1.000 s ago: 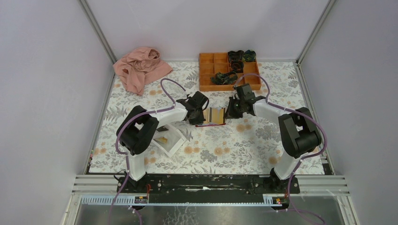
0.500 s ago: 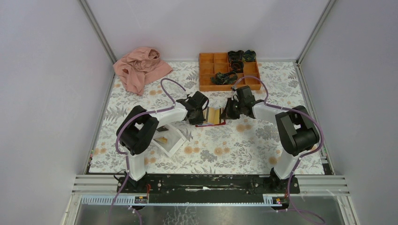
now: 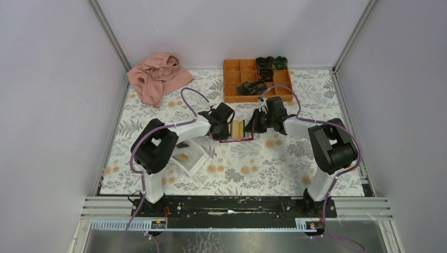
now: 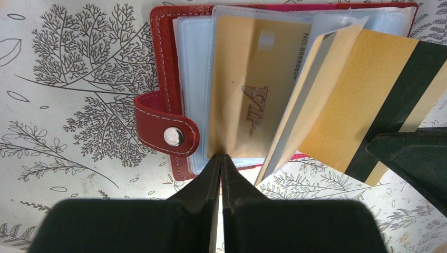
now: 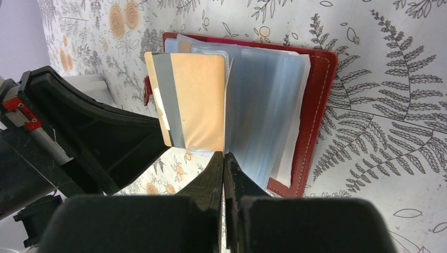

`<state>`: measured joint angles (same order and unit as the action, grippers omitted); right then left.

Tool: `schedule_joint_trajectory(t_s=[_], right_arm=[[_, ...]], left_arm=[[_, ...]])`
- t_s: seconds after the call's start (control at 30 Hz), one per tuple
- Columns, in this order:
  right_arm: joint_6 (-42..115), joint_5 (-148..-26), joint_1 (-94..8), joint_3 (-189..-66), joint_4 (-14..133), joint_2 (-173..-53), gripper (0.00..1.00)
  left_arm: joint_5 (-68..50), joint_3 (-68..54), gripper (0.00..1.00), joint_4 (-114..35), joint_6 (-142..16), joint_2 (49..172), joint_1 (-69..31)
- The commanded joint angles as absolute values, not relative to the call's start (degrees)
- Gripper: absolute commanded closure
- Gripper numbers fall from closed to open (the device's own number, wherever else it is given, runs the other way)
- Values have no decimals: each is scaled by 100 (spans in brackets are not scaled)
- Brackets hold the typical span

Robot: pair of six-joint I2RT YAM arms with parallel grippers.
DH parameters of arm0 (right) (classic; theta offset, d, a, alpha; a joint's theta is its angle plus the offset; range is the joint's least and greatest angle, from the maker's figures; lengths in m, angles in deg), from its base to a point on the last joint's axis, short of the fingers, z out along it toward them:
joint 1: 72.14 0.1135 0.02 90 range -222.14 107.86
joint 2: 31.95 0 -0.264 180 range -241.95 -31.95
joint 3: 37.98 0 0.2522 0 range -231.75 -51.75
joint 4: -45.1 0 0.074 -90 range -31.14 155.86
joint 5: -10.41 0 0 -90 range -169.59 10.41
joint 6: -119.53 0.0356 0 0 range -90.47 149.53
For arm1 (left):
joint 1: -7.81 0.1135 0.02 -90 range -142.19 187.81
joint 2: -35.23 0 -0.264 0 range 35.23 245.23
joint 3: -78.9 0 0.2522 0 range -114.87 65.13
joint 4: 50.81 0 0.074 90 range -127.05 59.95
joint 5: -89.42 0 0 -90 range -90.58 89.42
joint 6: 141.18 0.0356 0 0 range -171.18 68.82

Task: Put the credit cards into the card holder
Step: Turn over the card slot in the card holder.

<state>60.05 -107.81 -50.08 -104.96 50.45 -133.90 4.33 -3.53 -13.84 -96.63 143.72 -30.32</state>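
The dark-red card holder lies open on the floral mat between both arms, its snap tab to the left and clear sleeves fanned up. A golden credit card marked VIP sits in one sleeve. My left gripper is shut on that sleeve's near edge. A second golden credit card with a dark stripe stands tilted over the sleeves, and my right gripper is shut on its edge. From above, the left gripper and right gripper flank the card holder.
A white tray by the left arm holds another golden card. An orange compartment box with dark items stands at the back. A pink cloth lies at the back left.
My right gripper has moved left towards the left gripper with the striped card, which now stands steeper over the card holder. The left gripper has stayed put.
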Motion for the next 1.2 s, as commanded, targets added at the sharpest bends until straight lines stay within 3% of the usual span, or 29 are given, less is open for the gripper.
schedule_joint_trajectory(t_s=[0.0,1.17], right_arm=[[6065,-11151,-4953,-10370,4605,-13161,100],[5768,-11349,-4947,-10842,5179,-12870,100]], left_arm=[[461,-218,94,-1144,-9543,14739,-2985],[283,-519,94,-1151,-9556,15024,-2832]])
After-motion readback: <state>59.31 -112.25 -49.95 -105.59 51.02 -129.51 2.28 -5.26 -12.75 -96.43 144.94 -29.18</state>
